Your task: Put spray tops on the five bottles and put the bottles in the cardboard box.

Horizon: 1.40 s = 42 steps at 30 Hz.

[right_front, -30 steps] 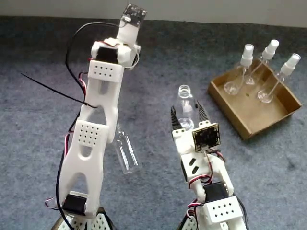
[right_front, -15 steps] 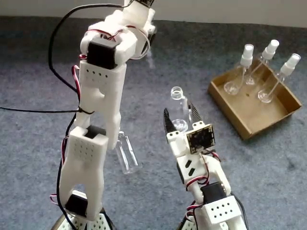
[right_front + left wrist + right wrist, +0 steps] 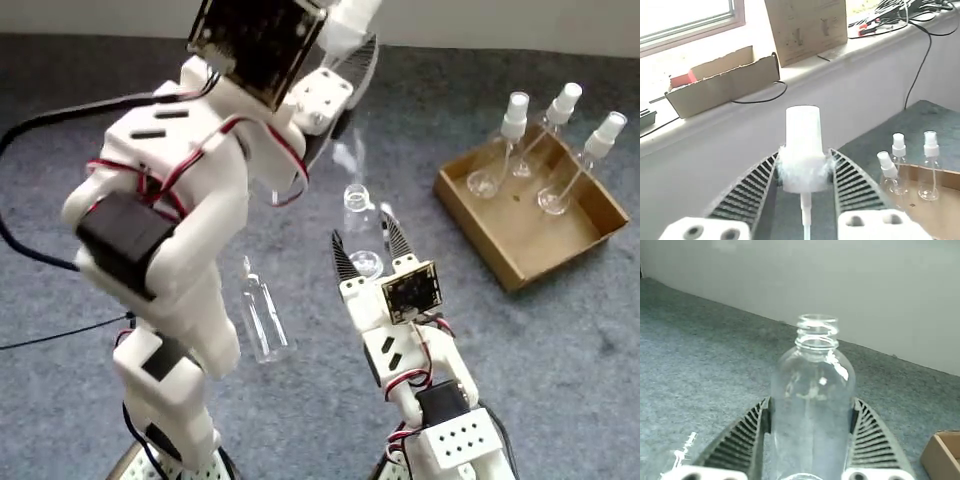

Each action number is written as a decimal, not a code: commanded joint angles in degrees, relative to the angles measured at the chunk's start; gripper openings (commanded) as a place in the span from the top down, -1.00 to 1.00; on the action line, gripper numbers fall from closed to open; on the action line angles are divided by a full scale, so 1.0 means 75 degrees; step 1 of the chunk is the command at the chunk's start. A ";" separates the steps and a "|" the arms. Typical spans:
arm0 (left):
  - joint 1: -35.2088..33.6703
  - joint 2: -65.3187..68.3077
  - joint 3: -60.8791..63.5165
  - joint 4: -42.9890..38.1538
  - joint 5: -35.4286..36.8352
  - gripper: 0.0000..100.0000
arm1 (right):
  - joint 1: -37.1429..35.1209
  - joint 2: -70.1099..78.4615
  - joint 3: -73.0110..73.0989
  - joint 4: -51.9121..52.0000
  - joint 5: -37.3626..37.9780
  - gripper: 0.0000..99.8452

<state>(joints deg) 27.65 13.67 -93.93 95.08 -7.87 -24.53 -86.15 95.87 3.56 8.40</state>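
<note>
Right wrist view: clear, open-necked bottle [image 3: 812,405]

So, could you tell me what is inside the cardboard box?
Three clear bottles with white spray tops lean inside the cardboard box; its near wall hides a strip of the floor.

The spray top [image 3: 802,145] is white, the bottle [image 3: 812,405] clear, the cardboard box [image 3: 520,230] brown (carpet [image 3: 560,340] speckled grey-blue).

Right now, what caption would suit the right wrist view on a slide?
Right gripper shut on a capless clear bottle, grey carpet behind.
</note>
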 commanded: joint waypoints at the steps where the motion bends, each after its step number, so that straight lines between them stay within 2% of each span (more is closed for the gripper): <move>1: 0.0334 -0.0557 -0.0182 0.0211 0.0070 0.99 | -0.0064 -0.0123 0.0897 0.0053 -0.0035 0.80; 6: 0.0334 -0.1061 -0.0182 0.0692 0.0070 0.99 | -0.0053 -0.0123 0.0897 0.0053 -0.0035 0.80; 20: 0.0275 -0.2784 0.0158 0.0774 0.0070 0.99 | -0.0053 -0.0111 0.0897 0.0064 -0.0012 0.80; 24: 0.0111 -0.3347 0.1506 0.0785 0.0070 0.99 | -0.0053 -0.0088 0.0897 0.0064 -0.0012 0.80; 30: -0.0440 -0.4870 0.4355 0.0750 0.0070 0.99 | -0.0053 -0.0100 0.0897 0.0064 -0.0012 0.80; 34: -0.0475 -0.5832 0.6125 0.0668 0.0059 0.99 | -0.0053 -0.0100 0.0897 0.0064 -0.0012 0.80; 37: -0.0475 -0.6359 0.7473 -0.0035 0.0059 0.99 | -0.0053 -0.0088 0.0897 0.0064 -0.0012 0.80; 42: -0.0475 -0.7179 0.9840 -0.1805 0.0059 0.99 | -0.0053 -0.0123 0.0897 0.0322 0.0000 0.80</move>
<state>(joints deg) 24.75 -37.41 -29.58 89.27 -7.87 -24.53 -86.15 95.87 4.88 8.40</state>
